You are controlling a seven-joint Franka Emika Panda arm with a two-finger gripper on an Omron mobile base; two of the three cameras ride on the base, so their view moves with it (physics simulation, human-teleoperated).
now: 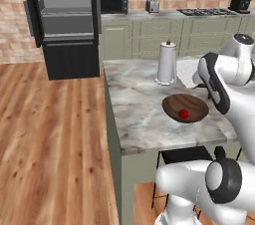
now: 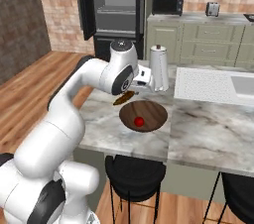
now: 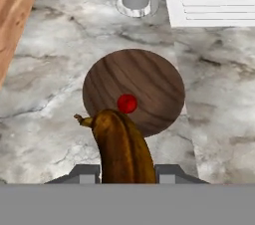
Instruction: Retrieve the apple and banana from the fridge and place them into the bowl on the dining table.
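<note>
Hand view: gripper [image 3: 127,171] clamped on curved orange-brown banana [image 3: 122,149], long axis pointing ahead toward round dark wooden bowl [image 3: 133,90] on pale marbled bench [image 3: 45,94]; small red apple [image 3: 127,103] already inside; bowl just ahead, below.

One apple [image 3: 127,103] — one banana [image 3: 122,150] — one bowl [image 3: 149,77].

The overripe orange-brown curved banana [image 3: 122,149] runs out of the hand view's bottom between the gripper's [image 3: 126,174] dark fingers [image 3: 85,173], hiding the near rim of the dark brown wooden bowl [image 3: 144,77] ahead.
</note>
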